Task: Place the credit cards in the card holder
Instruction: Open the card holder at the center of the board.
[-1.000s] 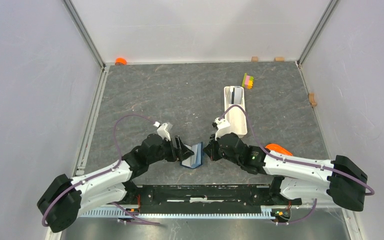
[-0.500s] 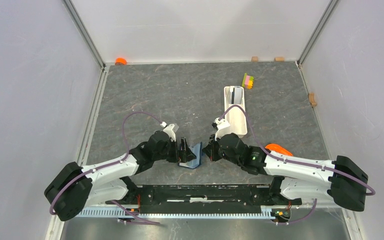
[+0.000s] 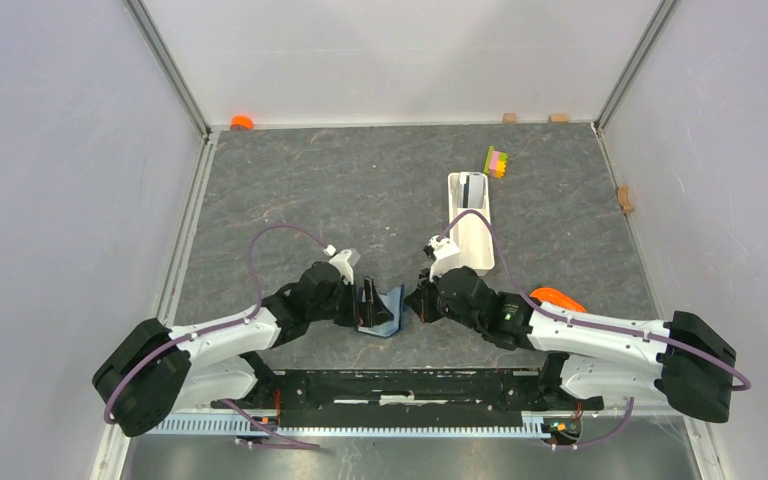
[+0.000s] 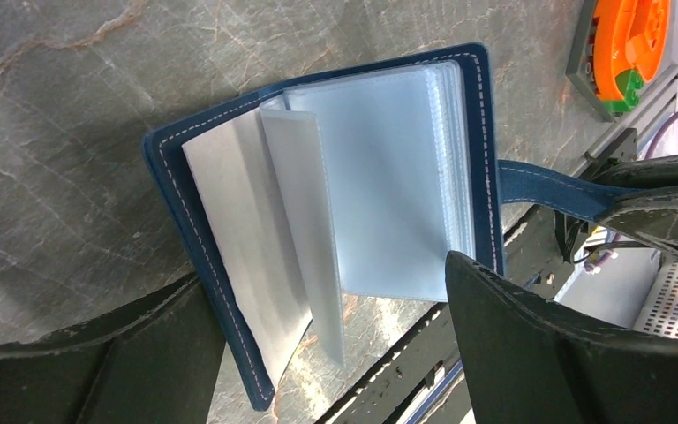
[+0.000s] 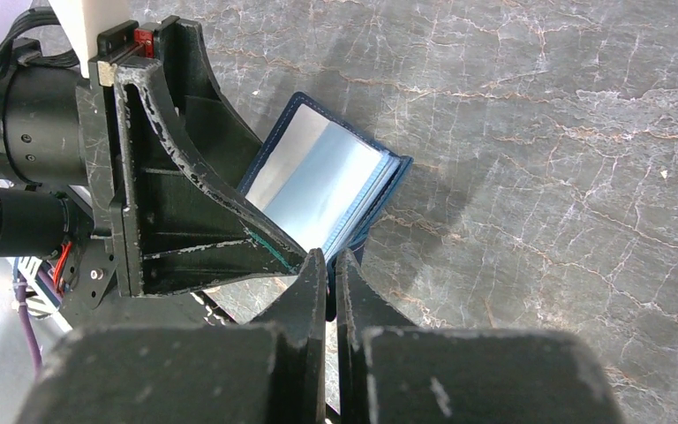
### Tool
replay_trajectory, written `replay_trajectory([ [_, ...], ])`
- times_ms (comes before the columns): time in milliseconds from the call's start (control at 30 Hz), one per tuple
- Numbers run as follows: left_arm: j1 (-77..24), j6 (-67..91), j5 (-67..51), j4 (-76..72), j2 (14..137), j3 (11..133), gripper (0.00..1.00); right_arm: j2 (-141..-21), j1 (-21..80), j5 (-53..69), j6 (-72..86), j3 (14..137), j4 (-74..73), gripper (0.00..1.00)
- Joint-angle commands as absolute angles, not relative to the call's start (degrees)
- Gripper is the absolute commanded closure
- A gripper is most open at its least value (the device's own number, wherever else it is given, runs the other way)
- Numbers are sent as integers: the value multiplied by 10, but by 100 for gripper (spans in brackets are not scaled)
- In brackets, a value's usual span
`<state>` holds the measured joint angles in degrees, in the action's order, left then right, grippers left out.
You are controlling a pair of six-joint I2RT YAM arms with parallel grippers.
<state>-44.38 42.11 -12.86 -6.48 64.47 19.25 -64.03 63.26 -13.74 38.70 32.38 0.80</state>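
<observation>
Left gripper: jaws stand wide apart and hold nothing. In the wrist view its two dark fingers sit on either side of the near edge of the card holder, with no contact visible. Compared with a second ago, this arm has come down a little at the holder and its jaws have spread further. Right gripper: fingers closed together, clamped on the blue strap that runs off the card holder's right edge, unchanged over the same interval. The card holder hangs open above the grey table between the two grippers, near the arm bases, with its clear sleeves fanned up and a silvery leaf to the left. I cannot tell whether that leaf is a card. Probable credit cards: a small grey and dark item at the far end of the white tray, well apart from the holder and too small to confirm. Assessment: the holder is pinned and presented, but the left gripper carries no card, so insertion is not yet under way.
</observation>
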Motion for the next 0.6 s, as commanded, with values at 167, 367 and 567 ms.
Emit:
replay_trajectory([
  [167, -446, 413, -152, -122, 642, 196, 7, -641, 635, -133, 383, 323, 30, 100],
  [367, -445, 413, -140, -103, 653, 198, 10, -640, 634, -134, 383, 322, 29, 100],
  [567, -446, 400, -126, -69, 663, 209, 12, -637, 635, -135, 384, 319, 29, 100],
])
